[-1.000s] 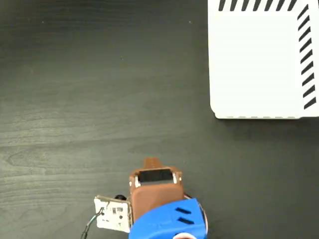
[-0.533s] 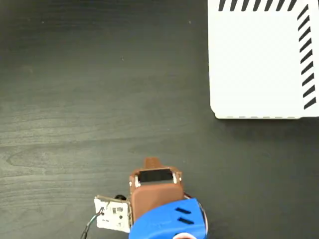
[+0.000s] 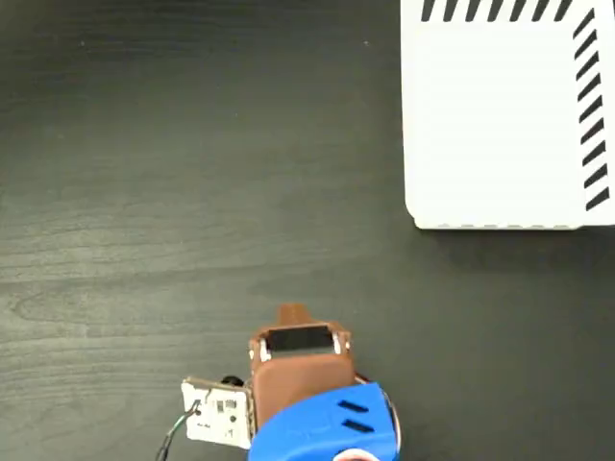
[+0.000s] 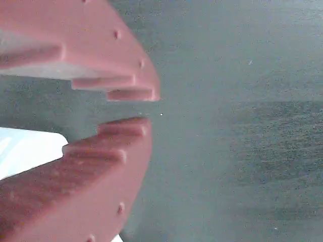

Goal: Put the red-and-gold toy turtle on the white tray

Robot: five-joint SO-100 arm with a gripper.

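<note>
A: How are the fingers (image 4: 146, 108) set?

B: In the wrist view the two reddish toothed fingers are seen with their tips brought near each other, a narrow gap left between them. Nothing is gripped; only bare dark worktop (image 4: 242, 151) is seen through the gap and beyond the tips. No contact with any object is shown.

A: And in the fixed view?

B: The arm (image 3: 303, 389) is seen from above at the lower edge, brown at the front and blue behind, with a small white board and wires at its left. Only a small brown tip is seen past its front edge, so the opening is judged from the wrist view alone.

A: Where is the white tray (image 3: 500, 125)?

B: It is placed at the upper right of the fixed view, flat on the worktop (image 3: 192, 163), with dark slanted slots along its top and right rims. It is well apart from the arm, and nothing is seen on the part in frame. A pale patch at the lower left of the wrist view cannot be identified.

A: And the red-and-gold toy turtle?

B: It is not seen in either view.
</note>
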